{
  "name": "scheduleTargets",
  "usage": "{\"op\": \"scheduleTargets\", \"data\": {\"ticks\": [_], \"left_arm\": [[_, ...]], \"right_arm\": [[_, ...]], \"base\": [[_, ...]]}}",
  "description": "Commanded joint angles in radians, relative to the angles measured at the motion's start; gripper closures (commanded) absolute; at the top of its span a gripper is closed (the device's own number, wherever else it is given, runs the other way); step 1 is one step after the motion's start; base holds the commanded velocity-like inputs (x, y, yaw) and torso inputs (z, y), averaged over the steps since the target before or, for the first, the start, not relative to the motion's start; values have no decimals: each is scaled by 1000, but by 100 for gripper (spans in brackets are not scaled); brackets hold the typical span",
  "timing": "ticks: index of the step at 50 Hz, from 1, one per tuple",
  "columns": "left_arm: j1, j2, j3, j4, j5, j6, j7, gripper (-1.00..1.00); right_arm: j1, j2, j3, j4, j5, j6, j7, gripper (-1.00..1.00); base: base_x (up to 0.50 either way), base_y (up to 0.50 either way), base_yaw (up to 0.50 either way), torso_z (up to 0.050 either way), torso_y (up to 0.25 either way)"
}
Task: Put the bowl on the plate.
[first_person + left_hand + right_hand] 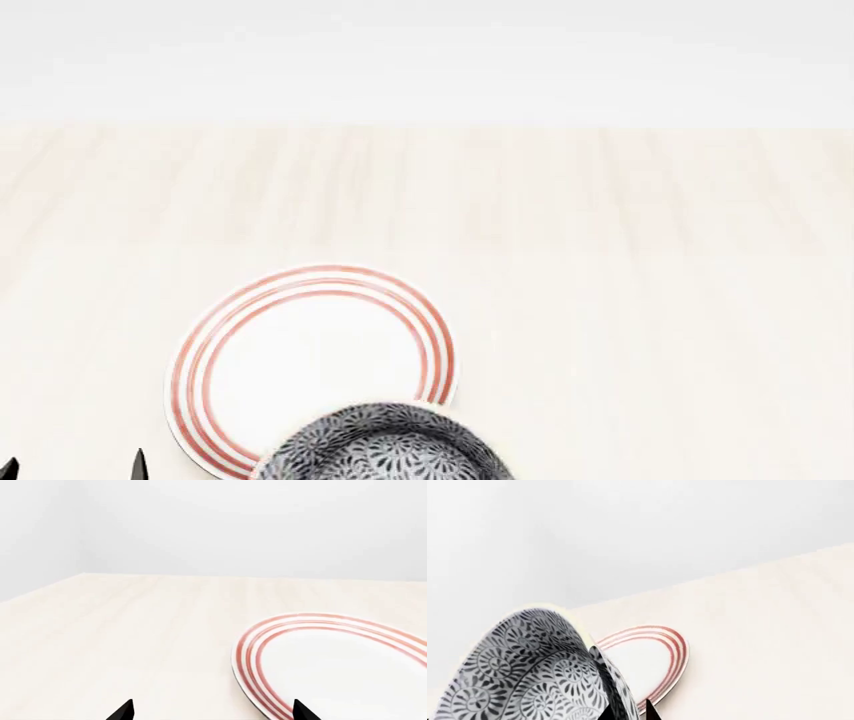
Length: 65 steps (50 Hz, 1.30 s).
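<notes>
The plate (314,365), white with red rings, lies flat on the pale wooden table near the front in the head view. The blue-grey patterned bowl (380,445) shows at that view's bottom edge, overlapping the plate's near rim. In the right wrist view the bowl (527,675) is tilted, and my right gripper (627,714) is shut on its wall, one fingertip inside and one outside, with the plate (647,662) behind it. My left gripper (213,712) is open with nothing between its tips, one tip over the rim of the plate (347,665); it also shows as the left gripper (74,468).
The wooden table (601,260) runs back to a plain pale wall. Nothing else stands on it in these views.
</notes>
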Motion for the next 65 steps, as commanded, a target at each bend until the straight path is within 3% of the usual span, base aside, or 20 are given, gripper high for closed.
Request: {"op": "scheduleTargets", "data": {"ticks": [1, 9, 20, 29, 47, 60, 65], "left_arm": [[6, 18, -9, 8, 13, 0, 25, -100], [17, 14, -4, 27, 6, -7, 20, -100], [24, 10, 1, 36, -1, -9, 17, -100], [30, 4, -2, 45, -14, -7, 17, -100], [39, -1, -3, 43, -20, 10, 6, -100], [38, -5, 1, 41, -25, 11, 1, -100], [35, -5, 9, 38, -22, 12, 0, -100]], "right_arm": [[243, -48, -15, 57, 21, 12, -85, 100], [392, -78, -3, 178, 86, 27, -132, 100], [581, -136, 20, 387, 181, 126, -67, 100], [762, -210, -2, 679, 171, 124, -143, 100], [973, -290, -31, 1113, 156, 120, -275, 100], [978, -294, -35, 1131, 161, 108, -284, 100], [1060, -301, -15, 1205, 248, 248, -256, 100]], "base": [[0, 0, 0, 0, 0], [0, 0, 0, 0, 0], [0, 0, 0, 0, 0], [0, 0, 0, 0, 0], [0, 0, 0, 0, 0], [0, 0, 0, 0, 0], [0, 0, 0, 0, 3]]}}
